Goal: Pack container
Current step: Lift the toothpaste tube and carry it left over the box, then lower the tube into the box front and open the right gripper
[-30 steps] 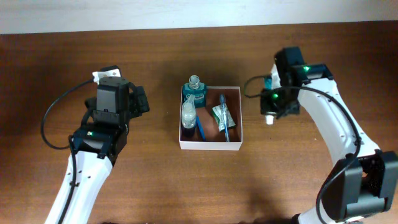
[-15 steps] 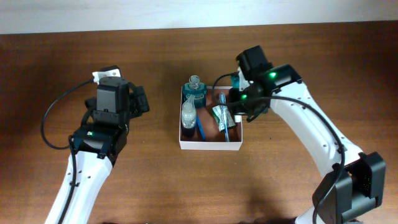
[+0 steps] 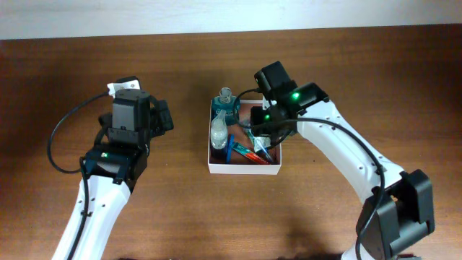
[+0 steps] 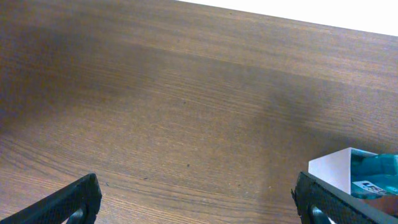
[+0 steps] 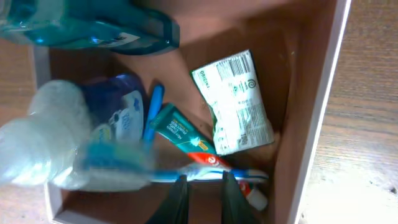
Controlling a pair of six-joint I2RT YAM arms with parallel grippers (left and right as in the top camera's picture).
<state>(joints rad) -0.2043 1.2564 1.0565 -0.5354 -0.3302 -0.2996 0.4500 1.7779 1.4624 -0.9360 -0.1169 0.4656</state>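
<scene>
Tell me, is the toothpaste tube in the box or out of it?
In. The toothpaste tube lies within the white walls of the container, on its reddish floor, beside a toothbrush and a white packet.

This reads as a robotics lab bench. A dark brown wood-grain surface (image 3: 216,217) runs to a plain white strip (image 3: 216,14) along its far edge. Two white-and-black jointed robot arms, left (image 3: 92,209) and right (image 3: 346,152), reach in from the near side, trailing a loose black cable (image 3: 50,144) and showing small green indicator lights (image 3: 294,95).
</scene>
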